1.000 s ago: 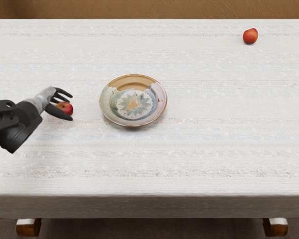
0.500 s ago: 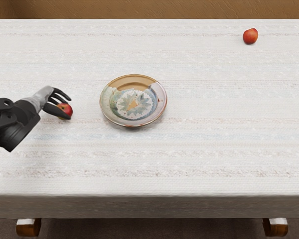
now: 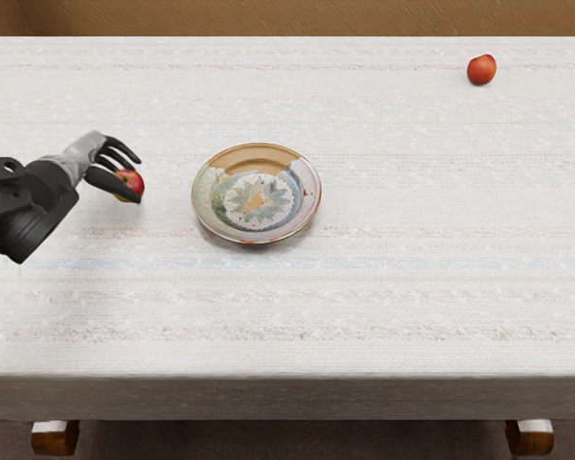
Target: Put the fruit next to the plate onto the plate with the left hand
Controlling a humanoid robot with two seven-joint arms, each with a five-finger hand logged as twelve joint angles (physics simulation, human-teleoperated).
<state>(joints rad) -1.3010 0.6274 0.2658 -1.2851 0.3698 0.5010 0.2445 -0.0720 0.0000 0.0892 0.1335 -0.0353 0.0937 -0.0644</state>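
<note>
A small red apple (image 3: 129,181) is held in my left hand (image 3: 115,171), whose dark fingers are curled around it just above the tablecloth. The arm comes in from the left edge. The patterned ceramic plate (image 3: 256,193) with a brown rim lies to the right of the hand, a short gap away, and nothing lies on it. The right arm is out of view.
A second red apple (image 3: 481,69) sits far off at the table's back right corner. The table is covered with a white cloth (image 3: 383,278); its front edge runs along the bottom of the view.
The left hand closed its fingers on the apple, then rose with it, shifting upward in the picture off the cloth.
</note>
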